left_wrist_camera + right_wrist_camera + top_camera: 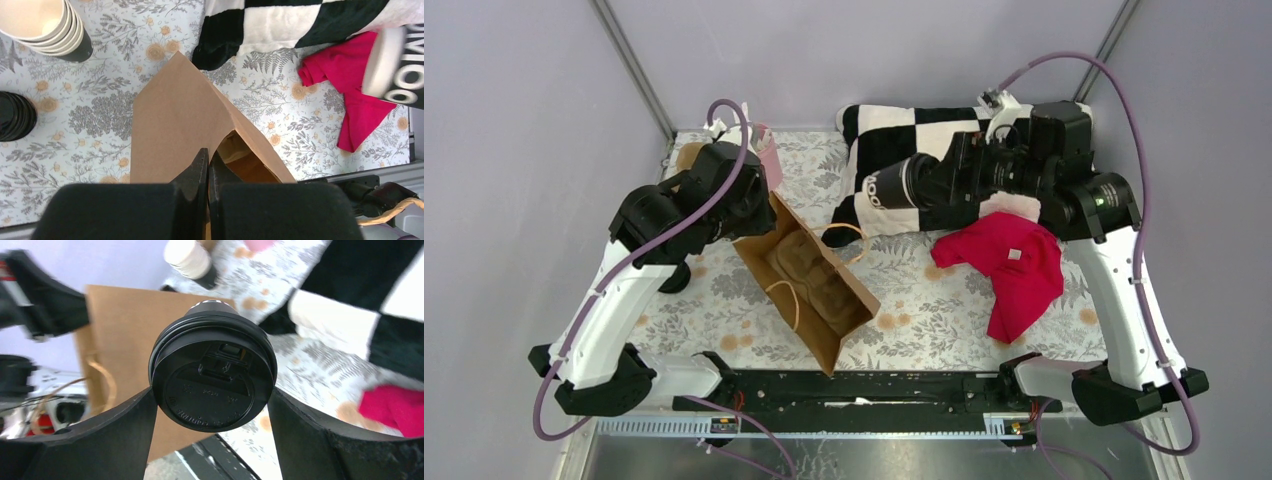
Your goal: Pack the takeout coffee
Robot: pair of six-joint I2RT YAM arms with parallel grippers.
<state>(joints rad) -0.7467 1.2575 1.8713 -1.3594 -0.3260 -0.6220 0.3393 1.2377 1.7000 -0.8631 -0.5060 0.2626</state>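
Observation:
The takeout coffee (214, 377), a black cup with a black sip lid, lies on its side in the air between my right gripper's (212, 400) fingers, lid facing the wrist camera. In the top view the cup (894, 186) hangs over the checkered cloth, right of the open brown paper bag (809, 280), with my right gripper (944, 180) shut on it. Its base shows in the left wrist view (395, 65). My left gripper (207, 156) is shut on the bag's top edge (175, 110) and holds it at the bag's far left corner (764, 210).
A black-and-white checkered cloth (904, 130) lies at the back. A red cloth (1014, 265) lies at the right. A stack of lidless cups (45, 25) and a pile of black lids (15, 115) stand left of the bag. A pink object (769, 160) sits at the back left.

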